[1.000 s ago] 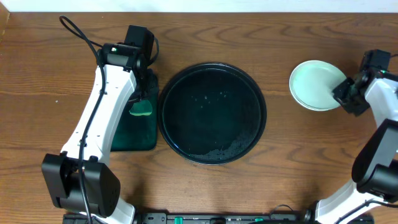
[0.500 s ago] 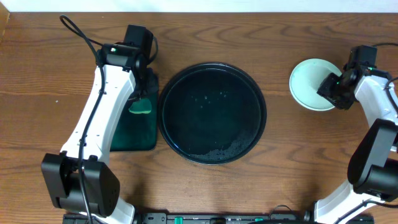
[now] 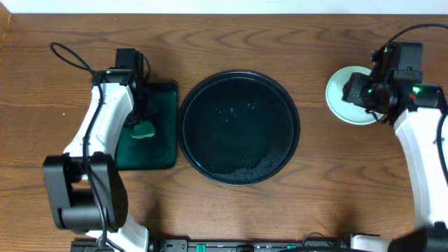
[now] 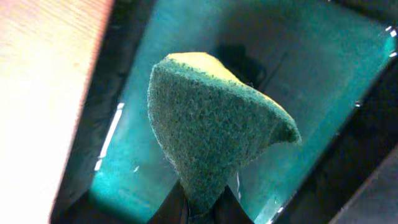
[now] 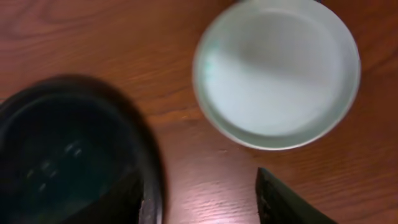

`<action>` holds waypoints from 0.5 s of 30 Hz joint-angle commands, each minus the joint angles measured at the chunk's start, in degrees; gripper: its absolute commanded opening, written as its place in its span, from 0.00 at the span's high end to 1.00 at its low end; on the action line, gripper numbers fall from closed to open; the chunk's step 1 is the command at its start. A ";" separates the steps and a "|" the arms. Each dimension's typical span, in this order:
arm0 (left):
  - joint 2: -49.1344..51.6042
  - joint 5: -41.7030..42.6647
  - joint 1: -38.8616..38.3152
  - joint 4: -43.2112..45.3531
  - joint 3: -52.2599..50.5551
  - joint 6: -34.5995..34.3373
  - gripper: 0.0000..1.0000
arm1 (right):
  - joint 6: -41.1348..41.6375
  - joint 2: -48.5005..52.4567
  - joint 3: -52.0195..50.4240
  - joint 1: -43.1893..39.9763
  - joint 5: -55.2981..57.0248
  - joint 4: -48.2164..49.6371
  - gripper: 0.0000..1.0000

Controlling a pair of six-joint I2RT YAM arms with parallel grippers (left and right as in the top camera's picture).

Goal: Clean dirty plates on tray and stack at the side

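**Item 1. Round tray** [image 3: 210, 150]: large, circular and glossy black, with a low raised rim. It sits at the middle of the bench [image 3: 315, 182]. Its floor carries no plate, only scattered water droplets [image 3: 234, 110] and a beaded wet patch near the front rim.

**Item 2. Plates** [image 3: 344, 98]: small, round and white, with a pale teal tint at the rim and a smooth, shallow bowl. They rest on bare wood well apart from the round tray, on the right arm's side. The top face shows no smears in the right wrist view [image 5: 277, 71]. From above they read as one disc, and how many are stacked cannot be told.

**Item 3. Bench**: dark-brown wood grain with a matt surface.

**Item 4. Rectangular tray** [image 3: 162, 147]: dark green with rounded corners and a wet, shiny floor. It sits just beside the round tray, on the left arm's side.

**Item 5. Sponge** [image 4: 211, 134]: a coarse green scouring face over a yellow foam backing, pinched into a wedge shape. It hangs over the rectangular tray.

**Item 6. Left tool** [image 3: 143, 120]: clamped tight on the narrow end of the sponge, above the rectangular tray.

**Item 7. Right tool** [image 5: 208, 205]: its black fingers [image 5: 283, 199] stand apart with only bare wood between them, gripping nothing. Seen from above, it is over the middle of the plates.
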 commanded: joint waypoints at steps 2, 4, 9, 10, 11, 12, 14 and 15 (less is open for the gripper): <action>4.17 2.93 -0.07 1.60 -0.31 2.91 0.93 | -1.42 -5.75 0.35 5.03 -0.37 -1.79 0.43; 5.42 2.93 -0.07 2.03 -0.31 2.91 0.90 | -1.42 -7.30 0.35 7.02 -0.37 -2.60 0.42; 6.10 2.93 -0.07 2.86 -0.28 3.15 0.66 | -1.46 -9.46 0.35 10.86 -0.13 -3.48 0.42; 6.08 2.93 -0.07 2.86 -0.22 3.21 0.60 | -1.49 -9.62 0.35 11.30 0.09 -3.56 0.42; 6.08 2.95 -0.07 2.84 -0.13 3.58 0.52 | -2.10 -9.75 0.35 11.80 0.04 -3.58 0.42; 6.08 2.93 -0.07 2.82 -0.11 3.80 0.47 | -2.12 -9.77 0.35 12.20 0.11 -3.63 0.42; 5.84 2.95 -0.07 2.71 -0.02 4.04 0.38 | -2.32 -9.77 0.35 12.76 0.07 -3.63 0.42; 5.57 2.95 -0.07 2.43 0.09 4.02 0.35 | -2.69 -9.77 0.35 13.07 0.04 -3.63 0.41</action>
